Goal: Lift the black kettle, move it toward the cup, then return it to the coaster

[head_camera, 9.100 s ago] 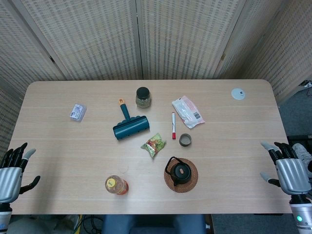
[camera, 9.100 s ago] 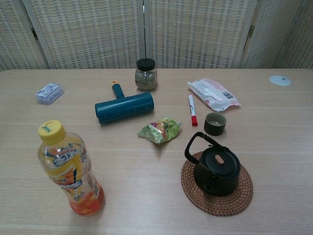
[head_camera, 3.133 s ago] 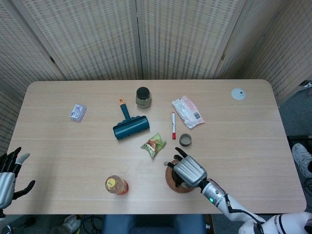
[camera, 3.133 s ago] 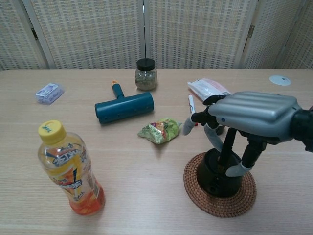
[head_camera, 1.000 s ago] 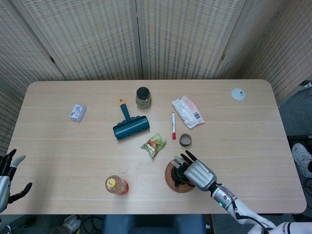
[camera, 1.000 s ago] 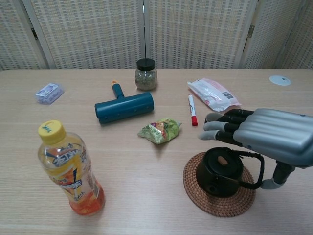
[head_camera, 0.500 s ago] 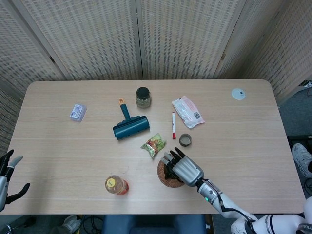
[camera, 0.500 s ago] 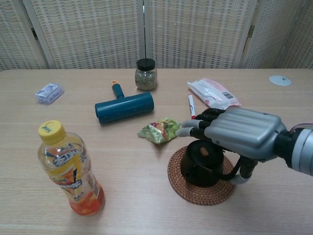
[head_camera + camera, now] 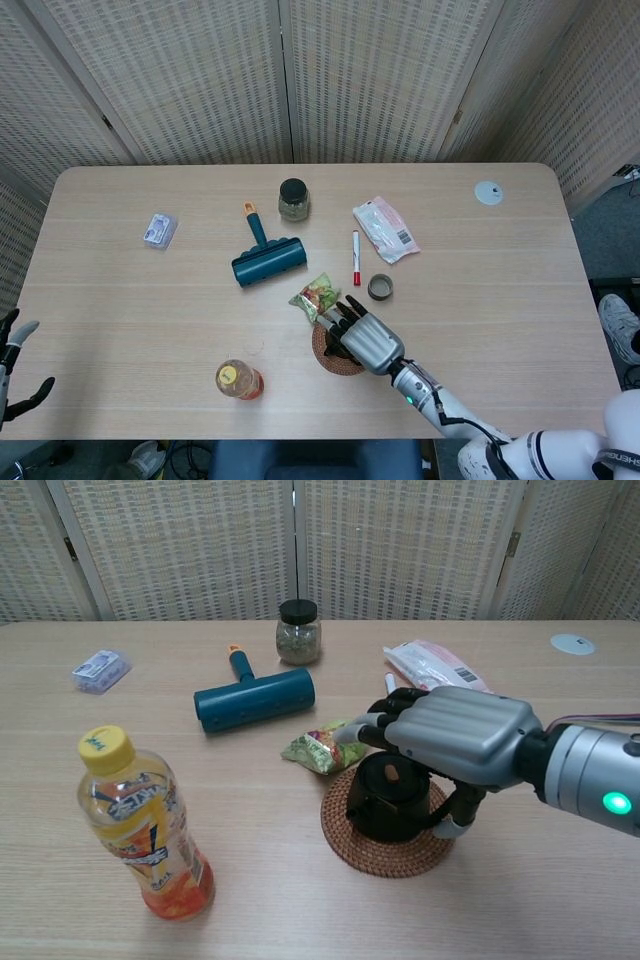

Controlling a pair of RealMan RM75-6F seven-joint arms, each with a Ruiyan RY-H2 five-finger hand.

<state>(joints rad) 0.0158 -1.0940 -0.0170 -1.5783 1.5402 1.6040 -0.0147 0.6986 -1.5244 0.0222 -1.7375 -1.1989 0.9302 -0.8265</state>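
Under right hand (image 9: 462, 736): black kettle (image 9: 389, 800) on coaster (image 9: 385, 845), both slid left together since half second ago, now against snack packet (image 9: 318, 748). Fingers nearly straight over kettle, firm grip unclear. Kettle unlifted; cup (image 9: 380, 287) beyond hand.

kettle (image 9: 385, 800): black
coaster (image 9: 385, 852): brown, woven
right hand (image 9: 455, 735): silver, black fingers
lint roller (image 9: 253, 698): teal, orange tip
bottle (image 9: 140, 825): yellow cap, orange drink
marker (image 9: 355, 258): white, red cap

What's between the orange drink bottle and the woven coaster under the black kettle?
Bare wood only, chest view: nothing lies between the drink bottle and the coaster under the kettle.
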